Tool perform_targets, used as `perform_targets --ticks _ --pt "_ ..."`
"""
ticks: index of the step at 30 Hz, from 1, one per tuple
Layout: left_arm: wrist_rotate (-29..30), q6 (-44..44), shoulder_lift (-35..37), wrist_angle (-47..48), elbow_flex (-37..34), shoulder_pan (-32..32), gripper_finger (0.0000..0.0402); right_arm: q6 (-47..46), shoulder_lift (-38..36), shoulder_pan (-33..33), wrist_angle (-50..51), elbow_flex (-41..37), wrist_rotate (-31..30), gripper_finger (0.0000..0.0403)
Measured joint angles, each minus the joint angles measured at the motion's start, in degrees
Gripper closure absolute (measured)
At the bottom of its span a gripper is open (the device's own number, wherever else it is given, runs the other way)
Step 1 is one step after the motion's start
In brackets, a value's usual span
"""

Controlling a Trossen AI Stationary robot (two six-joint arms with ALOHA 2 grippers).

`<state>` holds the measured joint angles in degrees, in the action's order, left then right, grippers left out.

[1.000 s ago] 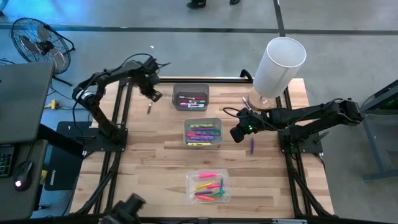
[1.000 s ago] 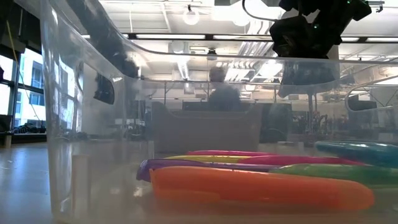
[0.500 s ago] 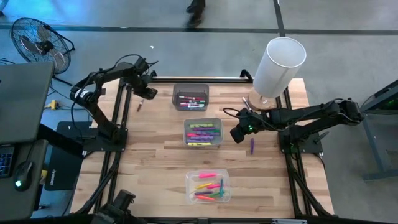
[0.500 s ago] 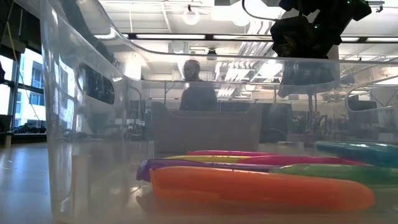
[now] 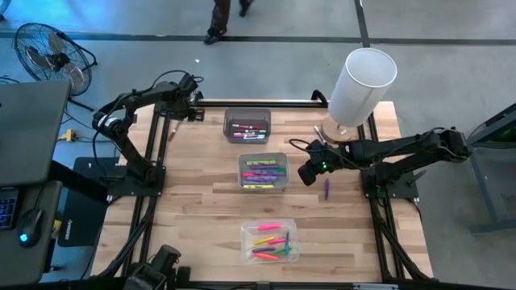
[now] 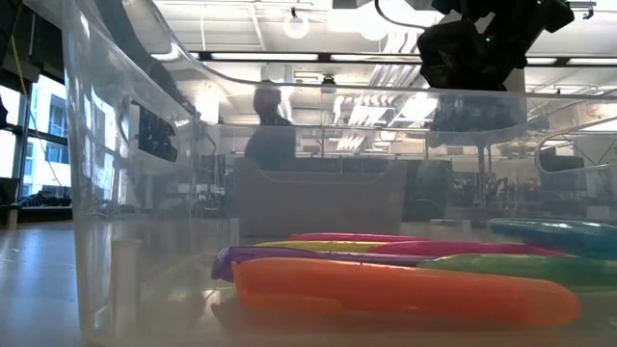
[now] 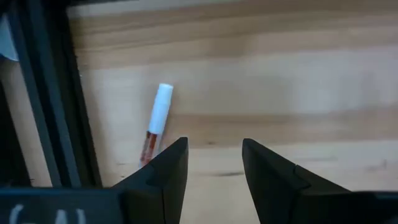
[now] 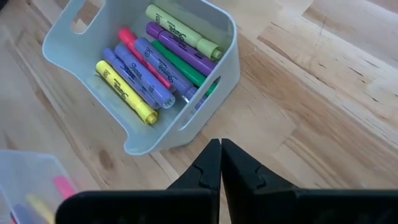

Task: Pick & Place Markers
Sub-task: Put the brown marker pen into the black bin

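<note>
Right fingers (image 8: 221, 163) closed beside marker-filled grey bin (image 8: 217, 74).

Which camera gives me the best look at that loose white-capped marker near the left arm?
The left wrist view: the white-capped marker lies large on bare wood just beyond the open left gripper. The high view shows it only as a tiny sliver by the table's edge. The low and right wrist views miss it.
</note>
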<state>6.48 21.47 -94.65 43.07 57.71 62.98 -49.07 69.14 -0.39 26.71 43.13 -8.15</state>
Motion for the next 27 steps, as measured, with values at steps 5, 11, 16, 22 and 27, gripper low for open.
perform_targets --ticks 5,11,16,22,27 --pt "1.3 2.4 0.0 -0.7 0.0 0.0 0.0253 0.3 0.0 0.1 -0.6 0.0 0.2 0.0401" --pt "-1.3 0.2 0.0 2.6 0.0 0.0 0.0253 0.7 0.0 0.1 -1.1 0.0 0.7 0.0402" --pt "-1.1 -0.2 0.8 6.7 0.0 -2.8 0.0257 0.7 0.0 0.1 -1.2 0.0 0.7 0.0401" --pt "7.0 0.9 4.1 8.6 0.0 -8.4 0.0286 0.1 0.0 0.1 -1.3 0.0 1.1 0.0401" --pt "16.7 -1.3 4.5 11.0 1.8 -10.1 0.0329 -0.4 0.0 0.1 -1.4 0.0 1.7 0.0401"
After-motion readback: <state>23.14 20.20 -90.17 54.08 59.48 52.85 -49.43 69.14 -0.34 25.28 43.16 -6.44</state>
